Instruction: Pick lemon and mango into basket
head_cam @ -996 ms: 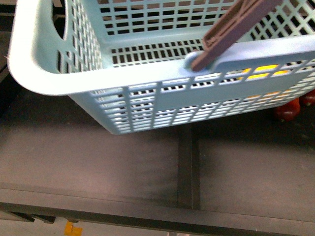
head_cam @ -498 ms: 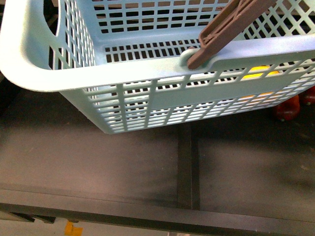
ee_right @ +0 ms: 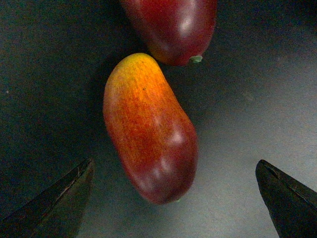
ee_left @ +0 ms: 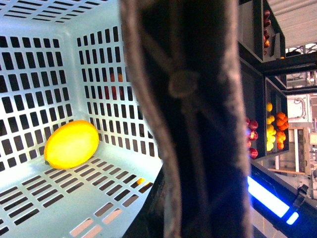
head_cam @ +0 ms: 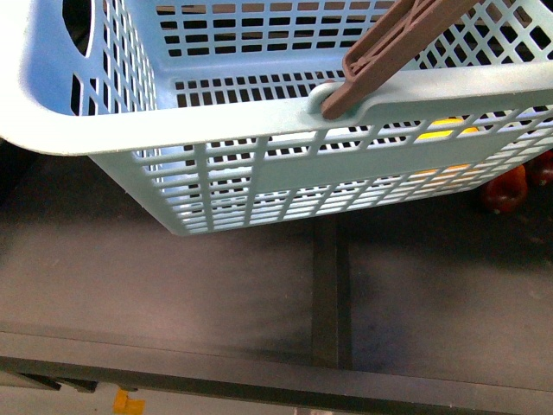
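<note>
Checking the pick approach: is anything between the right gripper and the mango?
Nothing visible does. The right gripper is open, a finger either side of the mango. Another dark red fruit lies close by its orange end, not between them.

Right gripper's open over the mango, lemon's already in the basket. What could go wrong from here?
1. A second dark red fruit lies right at the mango's yellow end; coming down could knock it or shift the mango.
2. The open right gripper lines up with the mango's rounded dark end, not its middle, so it may squirt out on closing.
3. The lemon lies loose in the basket, which looks tilted in the front view; it could roll.
</note>
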### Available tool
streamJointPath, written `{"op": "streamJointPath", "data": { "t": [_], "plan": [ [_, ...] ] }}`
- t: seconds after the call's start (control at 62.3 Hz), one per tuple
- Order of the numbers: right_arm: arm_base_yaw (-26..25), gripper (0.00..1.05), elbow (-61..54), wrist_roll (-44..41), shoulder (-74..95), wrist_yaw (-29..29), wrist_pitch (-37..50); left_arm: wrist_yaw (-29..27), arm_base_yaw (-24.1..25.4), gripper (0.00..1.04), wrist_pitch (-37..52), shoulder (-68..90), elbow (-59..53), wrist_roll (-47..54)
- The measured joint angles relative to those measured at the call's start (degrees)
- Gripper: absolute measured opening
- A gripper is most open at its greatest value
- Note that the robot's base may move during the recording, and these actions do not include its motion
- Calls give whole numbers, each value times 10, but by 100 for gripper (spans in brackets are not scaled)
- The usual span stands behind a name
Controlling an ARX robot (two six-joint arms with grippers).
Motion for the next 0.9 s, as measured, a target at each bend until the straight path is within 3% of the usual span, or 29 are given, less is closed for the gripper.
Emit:
{"op": "streamJointPath", "data": {
  "t": [0.45, 0.899],
  "plan": [
    [6, 96, 144, 22, 116, 6, -60, 5, 0, 4, 0, 0, 0, -1],
    [13, 96, 203, 21, 171, 13, -86, 3, 0, 4, 0, 0, 0, 0]
  ]
}}
